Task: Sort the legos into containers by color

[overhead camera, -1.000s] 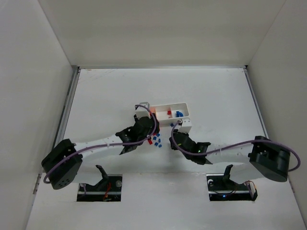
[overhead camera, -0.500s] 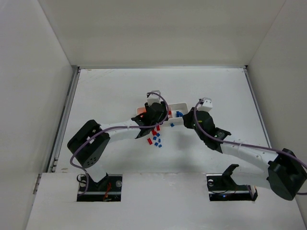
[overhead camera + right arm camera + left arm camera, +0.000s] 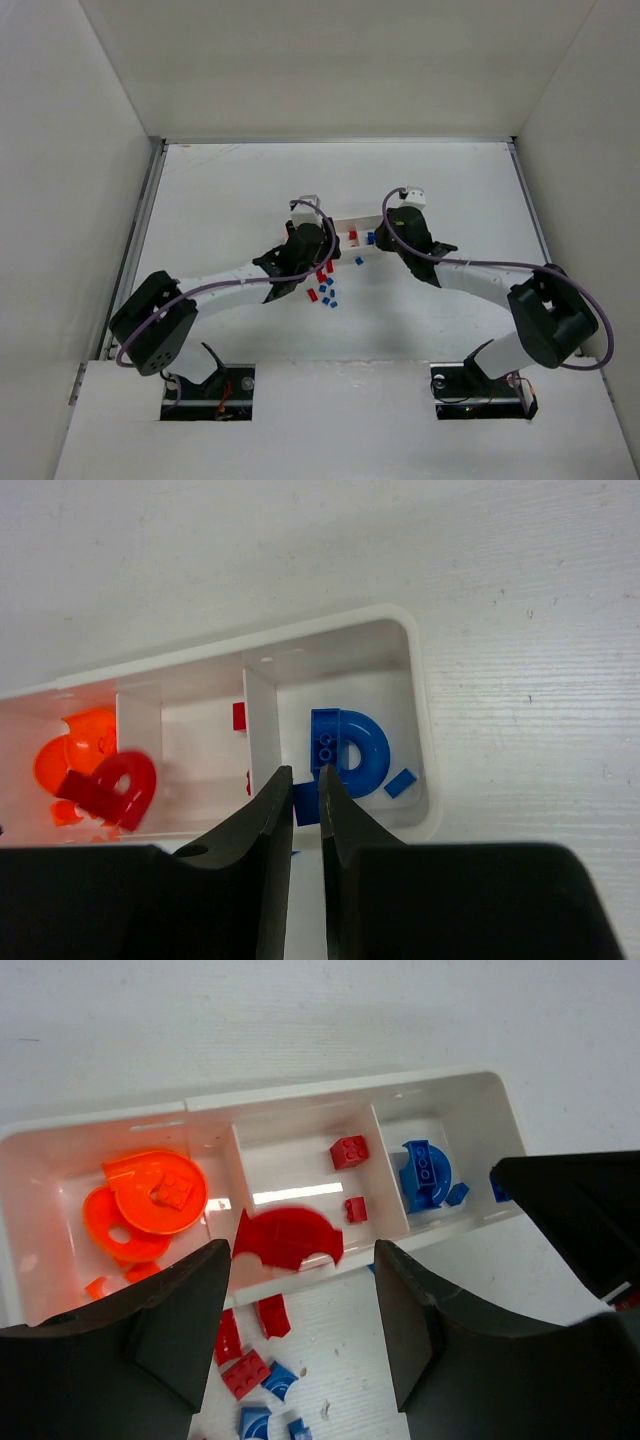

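Note:
The white three-compartment tray (image 3: 340,1095) holds orange legos (image 3: 150,1195) on the left, red bricks (image 3: 348,1151) in the middle and blue pieces (image 3: 425,1175) on the right. My left gripper (image 3: 300,1265) hangs open over the tray's near wall. A round red lego (image 3: 285,1238) is loose beneath it, blurred in the right wrist view (image 3: 115,785). My right gripper (image 3: 305,780) is shut on a small blue lego (image 3: 304,803) above the blue compartment, next to a blue arch (image 3: 360,755). Loose red and blue legos (image 3: 325,285) lie in front of the tray (image 3: 345,222).
A single blue lego (image 3: 359,261) lies between the two arms. White walls (image 3: 90,200) enclose the table on the left, back and right. Purple cables (image 3: 480,265) run along both arms. The right arm's dark body (image 3: 580,1220) edges into the left wrist view.
My left gripper has widened and the round red lego has come free over the tray. The right arm has swung in over the tray's right end.

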You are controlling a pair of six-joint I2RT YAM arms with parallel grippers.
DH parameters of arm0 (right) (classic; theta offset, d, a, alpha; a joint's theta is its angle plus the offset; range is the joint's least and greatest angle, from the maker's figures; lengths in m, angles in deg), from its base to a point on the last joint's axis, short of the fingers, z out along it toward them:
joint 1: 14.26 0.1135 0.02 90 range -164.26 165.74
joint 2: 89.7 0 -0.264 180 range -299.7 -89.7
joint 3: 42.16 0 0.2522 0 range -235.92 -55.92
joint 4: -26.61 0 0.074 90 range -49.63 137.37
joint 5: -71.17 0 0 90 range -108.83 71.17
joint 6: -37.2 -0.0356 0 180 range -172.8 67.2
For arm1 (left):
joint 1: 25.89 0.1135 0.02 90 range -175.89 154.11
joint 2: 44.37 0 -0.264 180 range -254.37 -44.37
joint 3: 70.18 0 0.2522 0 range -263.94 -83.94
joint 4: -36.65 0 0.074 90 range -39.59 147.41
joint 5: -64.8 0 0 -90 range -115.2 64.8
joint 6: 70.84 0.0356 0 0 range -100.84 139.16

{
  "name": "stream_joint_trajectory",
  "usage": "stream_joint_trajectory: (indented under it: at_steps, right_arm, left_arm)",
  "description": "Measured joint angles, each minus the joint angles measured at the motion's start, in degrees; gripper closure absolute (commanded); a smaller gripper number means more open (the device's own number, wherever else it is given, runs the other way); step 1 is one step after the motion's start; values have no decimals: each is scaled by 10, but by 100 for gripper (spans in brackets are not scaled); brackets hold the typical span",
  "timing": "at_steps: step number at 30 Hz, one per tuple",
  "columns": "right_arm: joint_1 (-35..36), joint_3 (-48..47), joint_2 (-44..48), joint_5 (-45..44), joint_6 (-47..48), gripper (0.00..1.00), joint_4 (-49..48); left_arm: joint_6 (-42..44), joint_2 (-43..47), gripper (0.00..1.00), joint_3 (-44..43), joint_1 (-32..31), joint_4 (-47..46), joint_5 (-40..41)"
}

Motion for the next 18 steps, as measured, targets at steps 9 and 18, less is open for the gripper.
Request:
stream_joint_trajectory:
  at_steps: [9, 18]
  right_arm:
    - [0, -16, -14, 1, 4, 81, -2]
    - [0, -21, -24, -6, 10, 51, -5]
  left_arm:
    - [7, 25, 55, 11, 5, -7, -2]
    - [7, 39, 54, 30, 7, -12, 1]
